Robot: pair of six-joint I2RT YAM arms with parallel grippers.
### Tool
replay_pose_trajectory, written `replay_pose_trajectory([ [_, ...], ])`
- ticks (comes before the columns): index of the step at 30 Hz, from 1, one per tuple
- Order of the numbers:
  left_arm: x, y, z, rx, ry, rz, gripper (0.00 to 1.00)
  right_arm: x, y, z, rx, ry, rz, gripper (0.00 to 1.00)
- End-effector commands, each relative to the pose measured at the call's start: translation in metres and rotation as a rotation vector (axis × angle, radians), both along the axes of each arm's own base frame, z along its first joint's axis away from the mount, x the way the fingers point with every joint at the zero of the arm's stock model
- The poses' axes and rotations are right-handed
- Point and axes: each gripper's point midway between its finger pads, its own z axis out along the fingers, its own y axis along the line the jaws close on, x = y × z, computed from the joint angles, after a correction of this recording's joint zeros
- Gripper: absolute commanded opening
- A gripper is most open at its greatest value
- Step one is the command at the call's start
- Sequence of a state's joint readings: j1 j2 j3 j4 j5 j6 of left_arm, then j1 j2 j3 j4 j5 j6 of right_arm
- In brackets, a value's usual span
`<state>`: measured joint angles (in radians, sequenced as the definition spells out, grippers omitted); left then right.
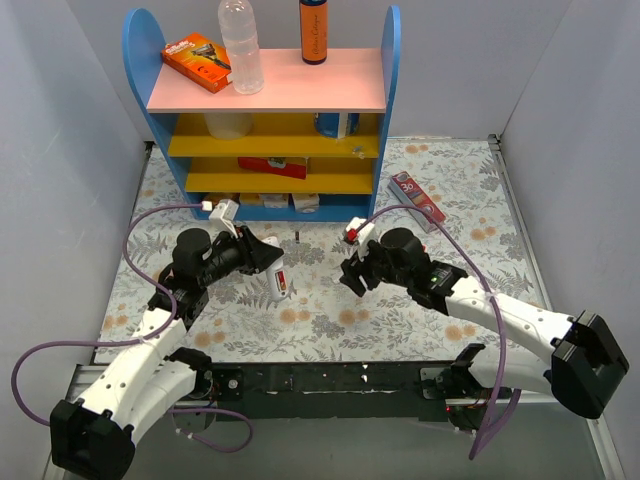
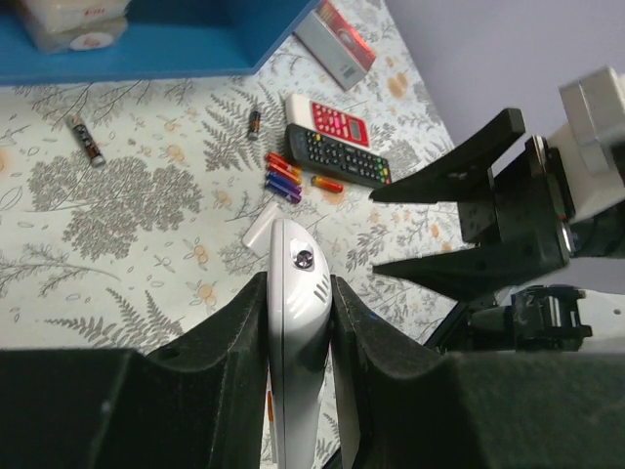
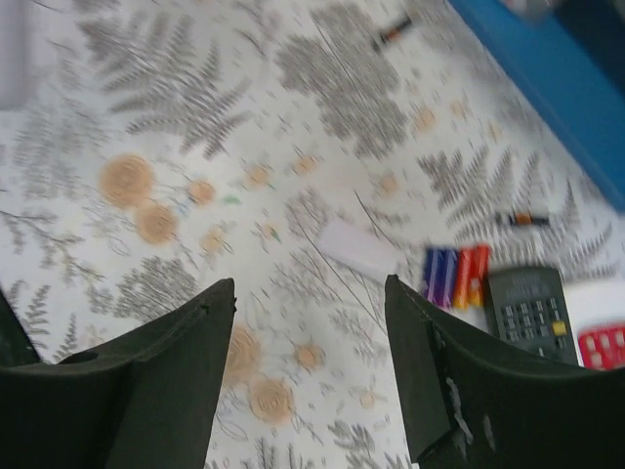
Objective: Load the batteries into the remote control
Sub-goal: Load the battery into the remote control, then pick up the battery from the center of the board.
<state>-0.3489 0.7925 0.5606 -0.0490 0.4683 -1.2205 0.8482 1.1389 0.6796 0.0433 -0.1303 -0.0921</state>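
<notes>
My left gripper is shut on a white remote control, held on edge above the mat; it also shows in the top view. Several red-orange and dark blue batteries lie side by side on the mat beside a black remote, and one more orange cell lies next to them. They also show in the right wrist view. A white battery cover lies close by. My right gripper is open and empty, hovering above the mat short of the batteries.
A red-and-white remote lies behind the black one. Single stray cells lie near the blue shelf unit. A long red-and-white box lies to the shelf's right.
</notes>
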Motion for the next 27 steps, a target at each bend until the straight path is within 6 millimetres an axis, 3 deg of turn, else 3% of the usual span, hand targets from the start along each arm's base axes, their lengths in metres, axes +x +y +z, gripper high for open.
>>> replay_pose_trajectory([
  [1,0.006,0.008,0.004,0.051,-0.019,0.04,0.0,0.019,-0.059,-0.036,-0.173,0.165,-0.311,0.7],
  [7,0.003,0.006,-0.004,0.043,-0.002,0.027,0.0,0.034,-0.083,-0.06,-0.207,0.271,-0.404,0.66],
  [17,0.001,0.007,-0.006,0.052,-0.007,0.024,0.0,0.062,-0.102,-0.087,-0.301,0.345,-0.471,0.42],
  [27,-0.001,0.004,-0.004,0.034,-0.006,0.007,0.0,0.074,-0.116,-0.099,-0.363,0.346,-0.524,0.41],
])
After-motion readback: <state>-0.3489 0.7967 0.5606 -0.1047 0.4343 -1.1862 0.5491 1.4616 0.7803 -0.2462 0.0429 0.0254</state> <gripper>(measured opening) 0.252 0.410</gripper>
